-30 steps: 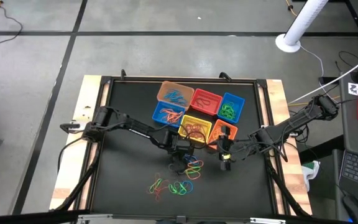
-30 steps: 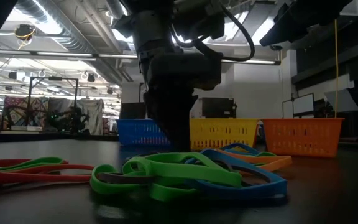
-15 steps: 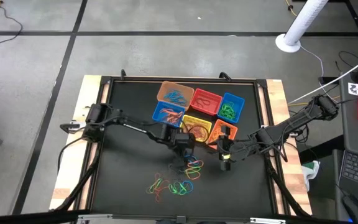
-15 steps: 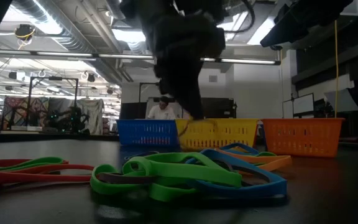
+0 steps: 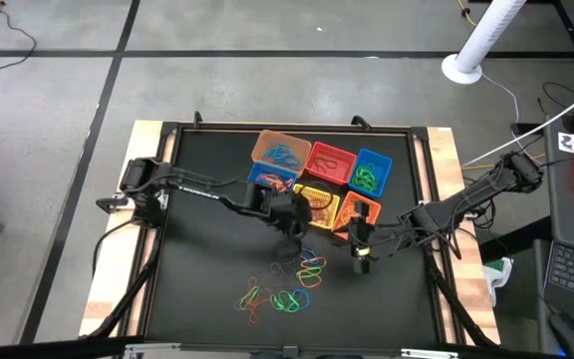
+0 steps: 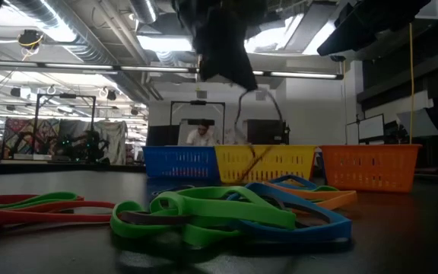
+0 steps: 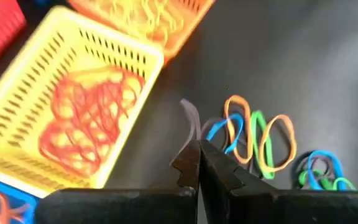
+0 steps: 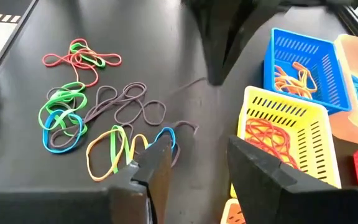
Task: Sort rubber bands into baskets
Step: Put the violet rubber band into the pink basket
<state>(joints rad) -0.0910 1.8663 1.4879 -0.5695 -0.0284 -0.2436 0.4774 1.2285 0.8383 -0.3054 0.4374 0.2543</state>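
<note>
Gripping 1 thin dark rubber band [image 7: 191, 118], my left gripper [image 7: 199, 163] hangs clenched beside the yellow basket [image 7: 122, 45]; right gripper [image 8: 194, 155] waits open.

Six baskets [image 5: 319, 176] clustered mid-table, all holding bands. Loose rubber bands [image 5: 285, 289] lie tangled in front of them. My left gripper [image 7: 199, 163], closed, pinches one dull thin band [image 7: 191, 118].

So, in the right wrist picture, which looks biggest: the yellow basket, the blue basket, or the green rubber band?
1. Yellow basket, though it sits nearer the camera.
2. Blue basket, fairly close in size.
3. Green rubber band, clearly smallest.
</note>
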